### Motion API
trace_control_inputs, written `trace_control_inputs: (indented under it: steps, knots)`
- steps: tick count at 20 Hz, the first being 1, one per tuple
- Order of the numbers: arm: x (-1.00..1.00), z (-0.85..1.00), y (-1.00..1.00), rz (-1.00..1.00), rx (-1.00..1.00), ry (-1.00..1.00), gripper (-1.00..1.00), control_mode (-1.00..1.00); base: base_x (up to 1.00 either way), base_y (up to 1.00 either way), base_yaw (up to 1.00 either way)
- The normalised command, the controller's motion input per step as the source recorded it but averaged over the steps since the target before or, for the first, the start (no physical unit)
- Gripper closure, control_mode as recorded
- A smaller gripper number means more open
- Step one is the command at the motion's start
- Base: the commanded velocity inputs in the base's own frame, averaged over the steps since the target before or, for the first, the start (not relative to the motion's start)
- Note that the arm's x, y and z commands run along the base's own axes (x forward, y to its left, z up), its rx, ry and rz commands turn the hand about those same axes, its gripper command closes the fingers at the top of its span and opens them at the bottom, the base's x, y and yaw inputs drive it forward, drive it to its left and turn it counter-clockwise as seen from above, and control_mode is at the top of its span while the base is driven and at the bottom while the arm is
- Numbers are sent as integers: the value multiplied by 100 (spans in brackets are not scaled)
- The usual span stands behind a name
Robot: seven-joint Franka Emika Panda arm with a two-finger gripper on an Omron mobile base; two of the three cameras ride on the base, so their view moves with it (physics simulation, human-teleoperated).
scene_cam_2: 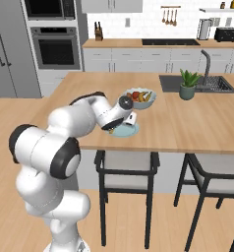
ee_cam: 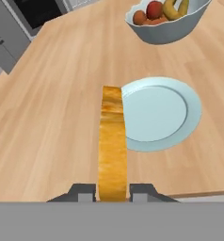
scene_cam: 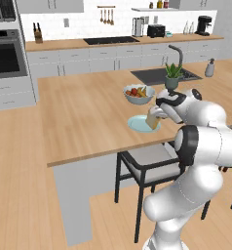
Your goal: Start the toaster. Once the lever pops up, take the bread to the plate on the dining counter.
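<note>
- Reading the hand view from its left, bare wood of the dining counter (ee_cam: 43,117) is seen first, left free as a landing area around the dish.
- At the middle, the bread (ee_cam: 112,146) is held edge-on by the gripper (ee_cam: 112,192), whose jaws are closed only as far as the slice's thickness, so that it is carried without being crushed.
- Just right of it, the plate (ee_cam: 156,113) lies flat near the counter's edge; the slice is held over its left rim, not yet ready for release.
- Farther right, a fruit bowl (ee_cam: 168,28) is set apart behind the plate.
</note>
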Motion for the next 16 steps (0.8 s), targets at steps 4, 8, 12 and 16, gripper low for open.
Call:
trace_control_inputs:
  steps: [4, 8, 12, 16]
  knots:
    - [20, -22, -1, 0, -1, 5, 100, -100, 0, 0, 0]
    - [16, -8, 0, 0, 0, 0, 100, -100, 0, 0, 0]
    - [0, 10, 1, 0, 0, 0, 100, -100, 0, 0, 0]
    - [25, -6, 16, 1, 0, 0, 100, -100, 0, 0, 0]
